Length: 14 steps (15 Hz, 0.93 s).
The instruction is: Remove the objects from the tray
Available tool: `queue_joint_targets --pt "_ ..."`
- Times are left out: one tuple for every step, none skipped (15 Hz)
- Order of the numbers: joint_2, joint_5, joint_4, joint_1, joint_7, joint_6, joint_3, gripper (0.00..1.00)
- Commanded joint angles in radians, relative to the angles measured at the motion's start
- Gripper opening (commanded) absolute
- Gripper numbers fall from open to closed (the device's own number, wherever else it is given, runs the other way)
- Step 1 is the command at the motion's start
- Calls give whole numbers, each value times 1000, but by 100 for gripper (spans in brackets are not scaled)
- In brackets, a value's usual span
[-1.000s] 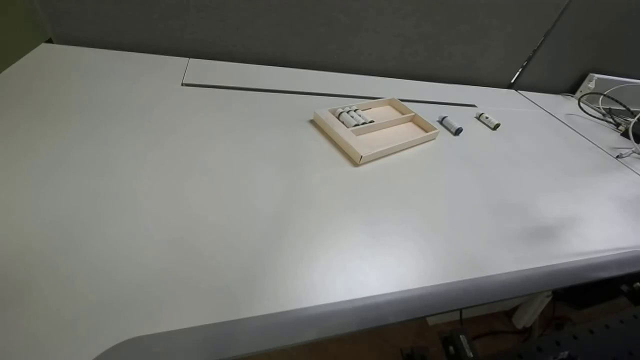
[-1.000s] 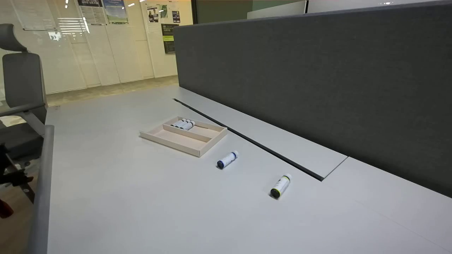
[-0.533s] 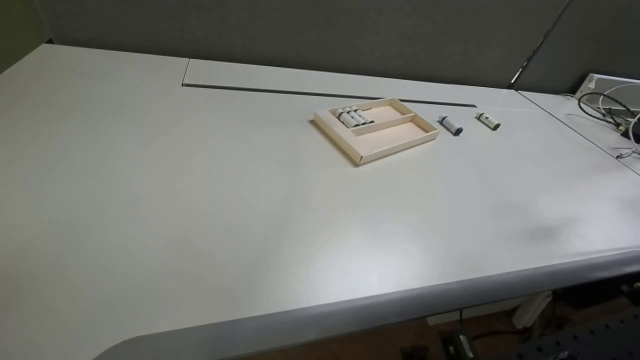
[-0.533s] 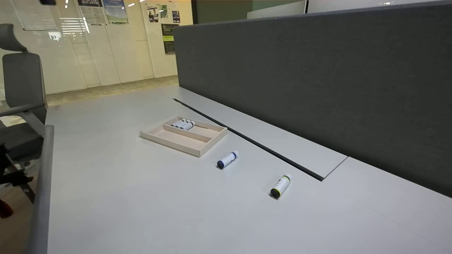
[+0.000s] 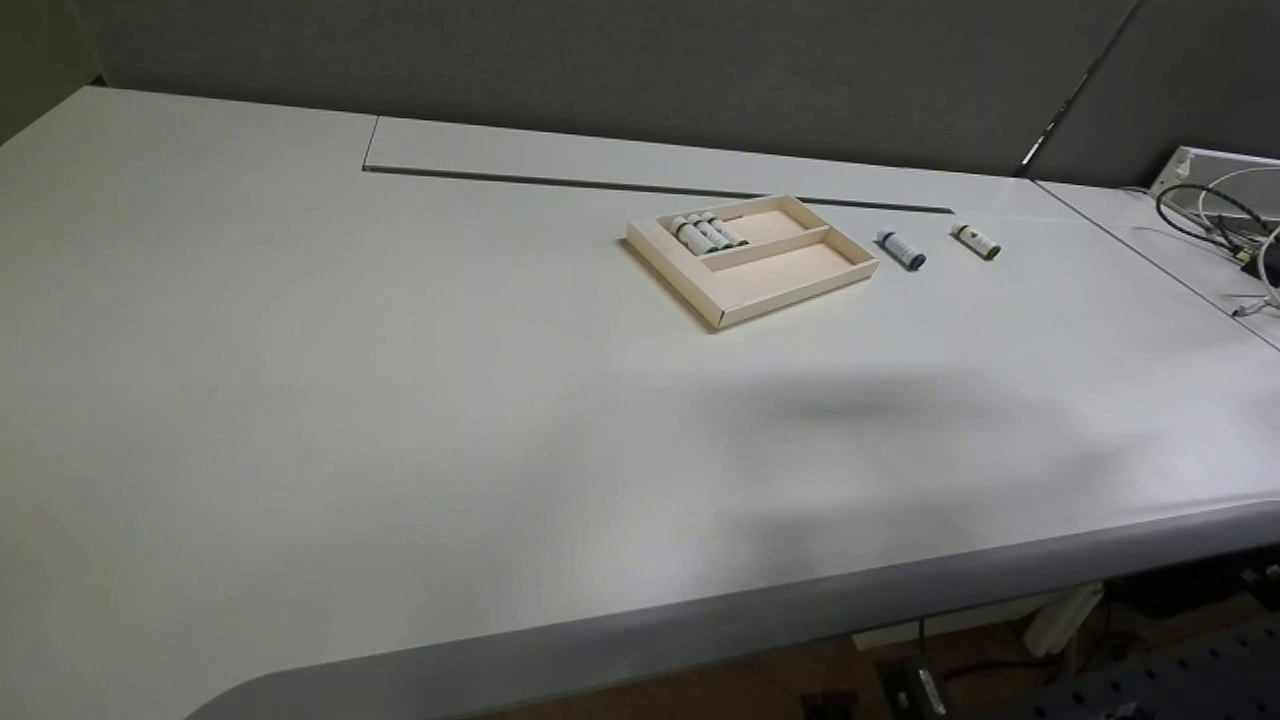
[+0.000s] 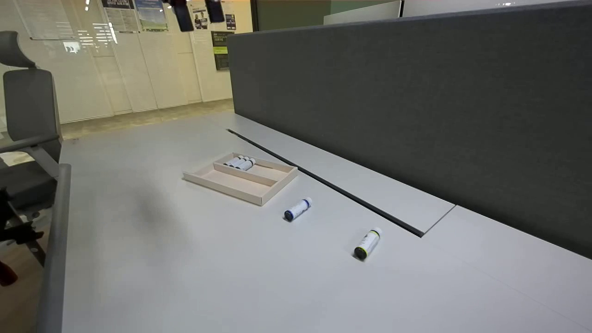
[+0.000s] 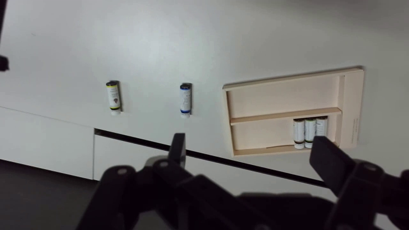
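The light wood tray (image 5: 680, 270) lies flat on the table, split by a divider; it also shows in the wrist view (image 7: 351, 105). Three small white bottles (image 7: 310, 131) lie side by side in one compartment, also seen in both exterior views (image 5: 708, 232) (image 6: 239, 163). A blue-banded bottle (image 7: 185, 100) and a yellow-banded bottle (image 7: 113, 97) lie on the table beside the tray. My gripper (image 7: 248, 140) is wide open and empty, above the table. Its right finger hides part of one bottle. Its fingertips (image 6: 200, 16) show at the top of an exterior view.
A dark slot (image 6: 323, 181) runs along the table behind the tray. A grey partition (image 6: 407, 115) stands at the table's back edge. Cables (image 5: 1225, 215) lie at the far right. An office chair (image 6: 32, 106) stands beyond the table's edge.
The gripper's fingertips have come into the top of an exterior view, moving right. The arm's shadow has spread over the table in front of the tray. Tray and bottles have not moved.
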Motion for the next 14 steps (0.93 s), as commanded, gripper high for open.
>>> queue_joint_targets --pt "212 32 253 29 -22 -128 43 100" --pt "262 23 309 39 -3 -157 59 100" --pt "311 9 364 53 40 -191 74 100" --pt "358 20 419 66 101 -231 85 100" --pt "255 21 275 40 21 -143 78 100" --pt "289 21 305 49 33 -151 88 100" --pt "299 20 306 51 31 -145 90 100" --pt "299 20 303 49 30 -144 89 100" --pt "293 21 301 42 24 -144 87 100" --pt "289 21 300 37 19 -144 85 100" --pt "285 21 300 35 19 -145 84 100" --pt "281 21 299 35 19 -145 84 100" --pt "280 21 298 35 19 -145 84 100" --pt "279 21 298 36 19 -145 85 100"
